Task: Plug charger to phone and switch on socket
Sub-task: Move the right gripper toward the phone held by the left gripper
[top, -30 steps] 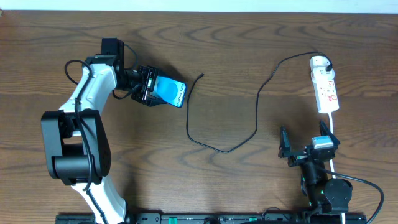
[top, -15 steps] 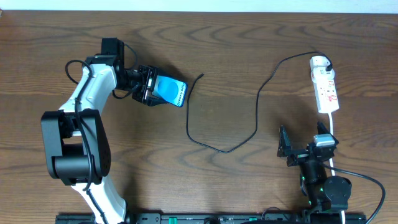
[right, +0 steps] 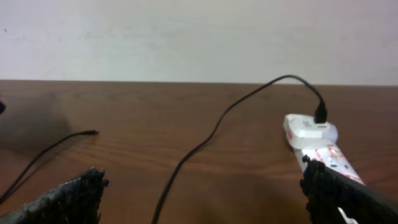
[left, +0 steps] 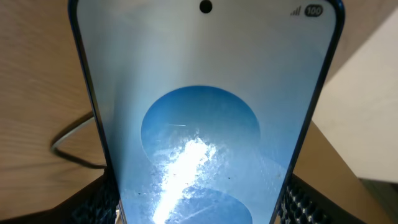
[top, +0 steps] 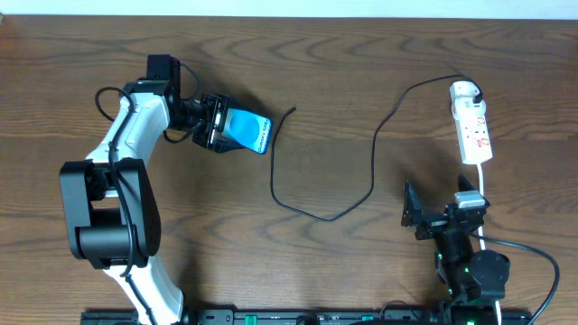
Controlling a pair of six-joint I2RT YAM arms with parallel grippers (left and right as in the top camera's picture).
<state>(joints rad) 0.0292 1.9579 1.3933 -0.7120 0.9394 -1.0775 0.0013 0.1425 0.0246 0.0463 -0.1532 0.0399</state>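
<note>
My left gripper (top: 219, 125) is shut on the left end of the phone (top: 249, 133), whose bright blue screen faces up and fills the left wrist view (left: 202, 118). The black charger cable (top: 373, 171) runs from an adapter on the far end of the white socket (top: 472, 126), loops across the table and ends in a free plug (top: 292, 111) just right of the phone. The right gripper (top: 441, 208) stands open over the table, near the socket's close end. In the right wrist view the cable (right: 211, 134) passes between its spread fingers, with the socket (right: 320, 146) to the right.
The socket's white cord (top: 483, 185) runs toward the near edge beside the right arm. A pale wall (right: 199, 37) lies behind the table's far edge. Bare brown wood (top: 361, 271) lies between the two arms.
The right gripper has drifted slightly left, still open. The left gripper and the phone have not moved.
</note>
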